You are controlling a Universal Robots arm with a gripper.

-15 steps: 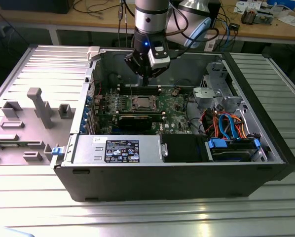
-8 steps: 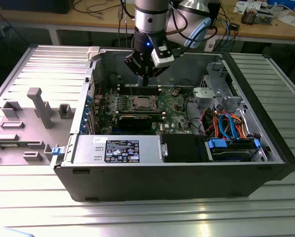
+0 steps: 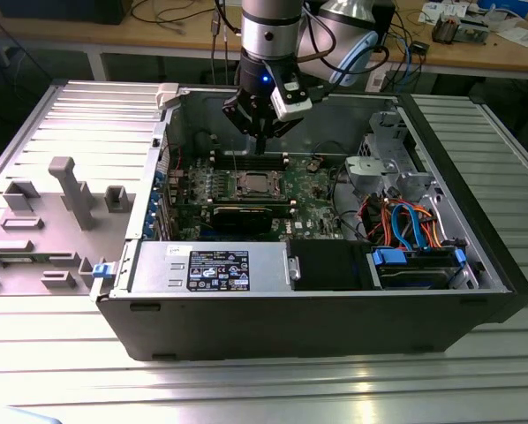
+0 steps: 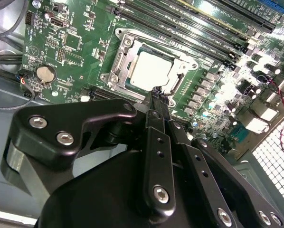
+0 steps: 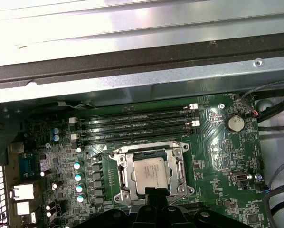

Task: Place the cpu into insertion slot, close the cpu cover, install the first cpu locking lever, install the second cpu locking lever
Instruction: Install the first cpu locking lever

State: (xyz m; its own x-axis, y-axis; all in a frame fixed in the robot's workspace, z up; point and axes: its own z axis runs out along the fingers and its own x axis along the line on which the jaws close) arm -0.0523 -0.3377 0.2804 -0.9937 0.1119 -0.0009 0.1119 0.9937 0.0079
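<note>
Entry: black metal claw (image 4: 156, 93), tips pressed together, empty. I've got it above the small square silver-grey cpu (image 5: 150, 173), seated in silver-rimmed insertion slot (image 5: 119, 176) w/ thin silver window-frame cpu cover (image 5: 149, 149) down. Socket lies straight below tips, slightly nearer.

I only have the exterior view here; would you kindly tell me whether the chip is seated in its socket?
Observer: Yes. In the first wrist view the chip lies flat in its socket, silver top up.
Operator: Thank you. Is the metal cover down over it?
Observer: It is. The cover lies flat, framing the chip's edges.
Operator: And where exactly is the gripper's tip?
Observer: In the second wrist view the gripper, closed and empty, is at the cover's near edge. I cannot tell whether it touches.
</note>
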